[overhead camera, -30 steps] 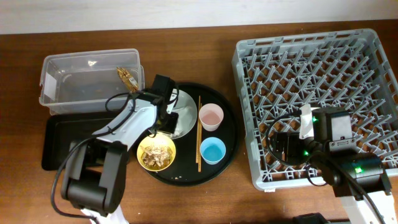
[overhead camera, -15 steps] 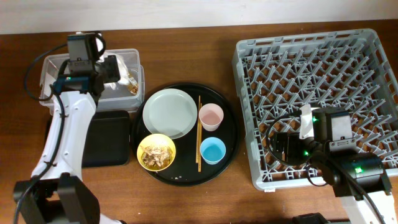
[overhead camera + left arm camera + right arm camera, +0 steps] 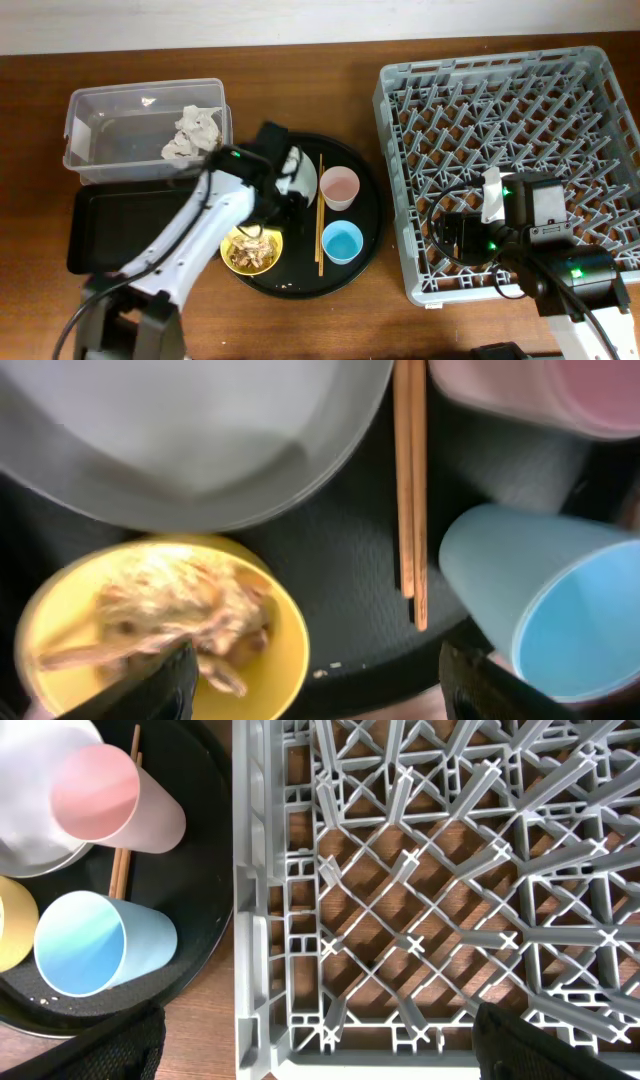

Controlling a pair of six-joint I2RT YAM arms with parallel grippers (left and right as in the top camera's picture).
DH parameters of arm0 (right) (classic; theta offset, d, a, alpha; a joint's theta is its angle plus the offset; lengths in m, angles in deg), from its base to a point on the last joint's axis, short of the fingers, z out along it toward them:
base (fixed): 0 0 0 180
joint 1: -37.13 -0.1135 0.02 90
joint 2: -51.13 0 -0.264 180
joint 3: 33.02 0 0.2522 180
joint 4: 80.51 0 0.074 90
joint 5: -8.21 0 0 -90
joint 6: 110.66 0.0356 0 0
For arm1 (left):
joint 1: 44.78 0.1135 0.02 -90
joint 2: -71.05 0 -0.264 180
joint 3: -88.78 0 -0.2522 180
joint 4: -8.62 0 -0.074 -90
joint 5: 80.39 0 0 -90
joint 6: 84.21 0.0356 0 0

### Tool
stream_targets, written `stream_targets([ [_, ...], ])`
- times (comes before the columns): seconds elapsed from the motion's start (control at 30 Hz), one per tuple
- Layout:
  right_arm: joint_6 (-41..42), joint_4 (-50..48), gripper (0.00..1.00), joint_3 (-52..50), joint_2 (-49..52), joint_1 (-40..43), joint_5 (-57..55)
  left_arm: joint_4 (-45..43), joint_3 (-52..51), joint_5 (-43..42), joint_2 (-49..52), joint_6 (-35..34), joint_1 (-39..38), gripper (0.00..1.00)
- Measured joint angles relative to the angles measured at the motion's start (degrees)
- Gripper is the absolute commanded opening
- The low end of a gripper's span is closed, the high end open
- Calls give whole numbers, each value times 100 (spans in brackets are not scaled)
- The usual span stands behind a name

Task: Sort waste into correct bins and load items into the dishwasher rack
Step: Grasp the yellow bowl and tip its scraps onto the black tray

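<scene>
My left gripper (image 3: pixel 278 203) hangs open and empty over the round black tray, between the yellow bowl (image 3: pixel 252 248) of beige food scraps and the grey-green plate (image 3: pixel 308 180), which my arm partly hides. In the left wrist view the gripper (image 3: pixel 315 682) is above the bowl (image 3: pixel 150 630), plate (image 3: pixel 200 440), chopsticks (image 3: pixel 410 490) and light-blue cup (image 3: pixel 540 610). The pink cup (image 3: pixel 339 187), blue cup (image 3: pixel 343 242) and chopsticks (image 3: pixel 321 215) sit on the tray. White tissue (image 3: pixel 193 131) lies in the clear tub (image 3: pixel 100 105). The wrapper is hidden. My right gripper (image 3: pixel 455 240) is open over the grey rack (image 3: pixel 385 150).
The shallow black rectangular tray (image 3: pixel 105 225) lies in front of the tub. The round black tray (image 3: pixel 365 240) has a few crumbs near its front. The right wrist view shows the rack's edge (image 3: pixel 255 920), the pink cup (image 3: pixel 110 795) and the blue cup (image 3: pixel 90 945).
My left arm carried the tissue from the plate to the clear tub, left it there, and has come back over the round tray. The right arm has not moved.
</scene>
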Motion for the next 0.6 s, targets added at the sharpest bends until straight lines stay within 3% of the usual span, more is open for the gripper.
stream_targets([
  [0.17, 0, 44, 99, 0, 0, 0, 0, -673, -822, 4, 323, -264, -511, 61],
  [0.23, 2, 50, 99, 0, 0, 0, 0, -791, -1110, 177, 389, -444, -511, 46],
  [0.37, 0, 50, 99, 0, 0, 0, 0, -942, -1143, 549, 398, -544, -511, 44],
  [0.5, 0, 57, 99, 0, 0, 0, 0, -1106, -1147, 610, 398, -570, -511, 25],
  [0.53, 2, 57, 99, 0, 0, 0, 0, -1119, -1147, 610, 398, -579, -511, 16],
  [0.6, 2, 66, 99, 0, 2, 0, 0, -1117, -1150, 627, 398, -590, -511, 11],
])
